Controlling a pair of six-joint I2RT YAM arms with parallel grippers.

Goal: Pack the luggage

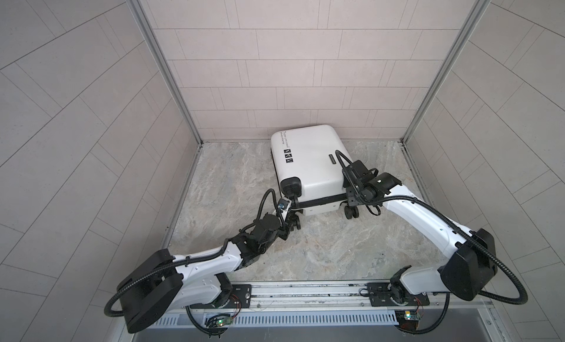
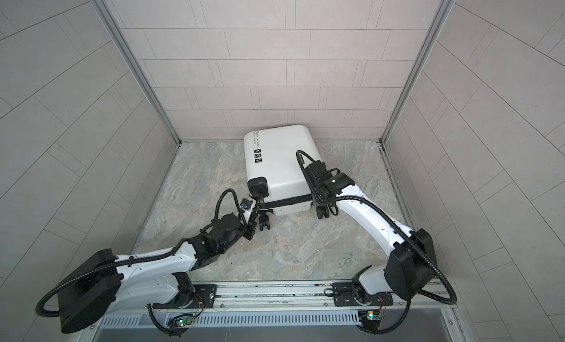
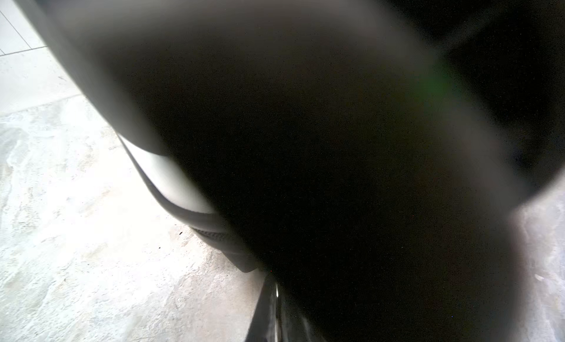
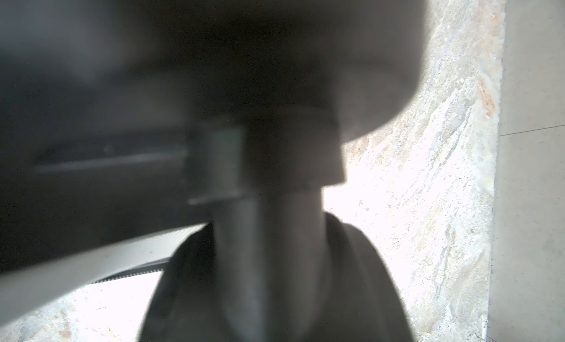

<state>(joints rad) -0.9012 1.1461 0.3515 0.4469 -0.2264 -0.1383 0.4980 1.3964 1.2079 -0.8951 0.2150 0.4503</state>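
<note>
Marble-patterned tabletop, boxed on three sides by grey tiled walls, with aluminium posts at the back corners. The mounting rail runs along the near edge. The luggage, a white hard-shell suitcase, lies flat and closed at back centre, its far end close to the rear wall and its wheels toward the rail. Left gripper sits at the near-left corner by the black zipper trim, fingers fully closed; whether they pinch anything I cannot tell. Right gripper is at the near-right corner above a wheel, hidden under its own arm, so I cannot tell its finger spread. Dark out-of-focus shapes fill both wrist views, leaving only slivers of white shell and tabletop.
</note>
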